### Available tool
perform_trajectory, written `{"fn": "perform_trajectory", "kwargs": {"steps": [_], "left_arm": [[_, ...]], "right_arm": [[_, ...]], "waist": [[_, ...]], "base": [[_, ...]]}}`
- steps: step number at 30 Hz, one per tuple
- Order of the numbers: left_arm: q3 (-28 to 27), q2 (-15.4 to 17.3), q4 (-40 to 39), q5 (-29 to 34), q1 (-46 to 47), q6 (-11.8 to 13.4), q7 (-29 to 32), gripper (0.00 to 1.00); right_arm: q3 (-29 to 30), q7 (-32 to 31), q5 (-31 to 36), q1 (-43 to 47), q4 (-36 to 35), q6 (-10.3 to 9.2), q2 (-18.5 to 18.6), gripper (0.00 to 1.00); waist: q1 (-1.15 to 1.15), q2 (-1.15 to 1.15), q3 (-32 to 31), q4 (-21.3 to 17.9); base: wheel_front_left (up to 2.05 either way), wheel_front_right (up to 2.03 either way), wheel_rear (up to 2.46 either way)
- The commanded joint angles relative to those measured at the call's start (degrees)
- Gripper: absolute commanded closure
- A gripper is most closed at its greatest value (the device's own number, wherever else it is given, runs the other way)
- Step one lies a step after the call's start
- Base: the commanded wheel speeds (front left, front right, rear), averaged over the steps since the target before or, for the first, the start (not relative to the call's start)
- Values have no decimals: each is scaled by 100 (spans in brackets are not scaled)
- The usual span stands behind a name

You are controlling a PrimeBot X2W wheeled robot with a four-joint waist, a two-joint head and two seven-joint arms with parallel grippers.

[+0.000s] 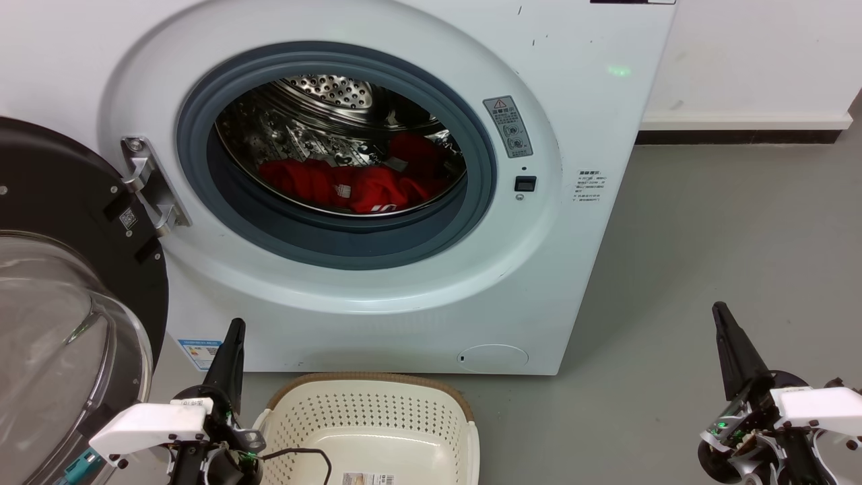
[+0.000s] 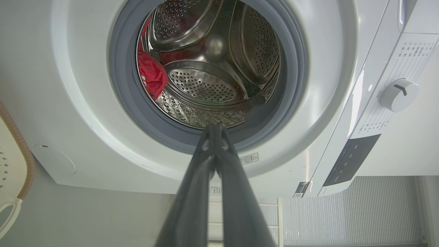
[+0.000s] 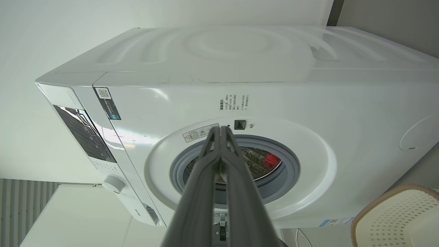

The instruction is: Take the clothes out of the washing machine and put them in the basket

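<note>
The washing machine (image 1: pixel 579 87) stands before me with its door swung open to the left. Red clothes (image 1: pixel 350 185) lie at the bottom of the steel drum; they show too in the left wrist view (image 2: pixel 151 73) and the right wrist view (image 3: pixel 272 160). The cream basket (image 1: pixel 377 411) sits on the floor just in front of the machine, with only a label on its bottom. My left gripper (image 1: pixel 236 327) is shut and empty, low beside the basket's left side. My right gripper (image 1: pixel 719 310) is shut and empty, low at the right over the floor.
The open black-framed glass door (image 1: pixel 60 316) juts out at the left, close to my left arm. Grey floor (image 1: pixel 707 256) spreads to the right of the machine, up to a white wall with a dark skirting strip (image 1: pixel 741 135). A black cable (image 1: pixel 303 453) hangs over the basket's left part.
</note>
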State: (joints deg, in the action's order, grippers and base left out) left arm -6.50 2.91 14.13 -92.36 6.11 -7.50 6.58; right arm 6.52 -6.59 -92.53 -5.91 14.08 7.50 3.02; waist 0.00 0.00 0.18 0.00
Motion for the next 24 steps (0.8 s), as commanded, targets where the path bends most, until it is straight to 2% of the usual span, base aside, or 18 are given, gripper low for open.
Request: {"fn": "perform_trajectory", "kwargs": {"steps": [1,18,19,24], "left_arm": [[-11,-6,-5,-12,35,-13,9,100],[-11,-6,-5,-12,35,-13,9,100],[1,-1,9,0,-2,1,-1,0],[36,-5,13,43,-83,2,-97,0]], "right_arm": [[-4,0,25,-70,9,-2,-22,100],[-4,0,25,-71,9,-2,-22,100],[0,0,0,2,7,0,0,0],[-22,95,40,88,69,0,-3,0]], "waist": [[0,0,0,0],[0,0,0,0],[0,0,0,0],[0,0,3,-1]], "base": [[0,0,0],[0,0,0],[0,0,0],[0,0,0]]}}
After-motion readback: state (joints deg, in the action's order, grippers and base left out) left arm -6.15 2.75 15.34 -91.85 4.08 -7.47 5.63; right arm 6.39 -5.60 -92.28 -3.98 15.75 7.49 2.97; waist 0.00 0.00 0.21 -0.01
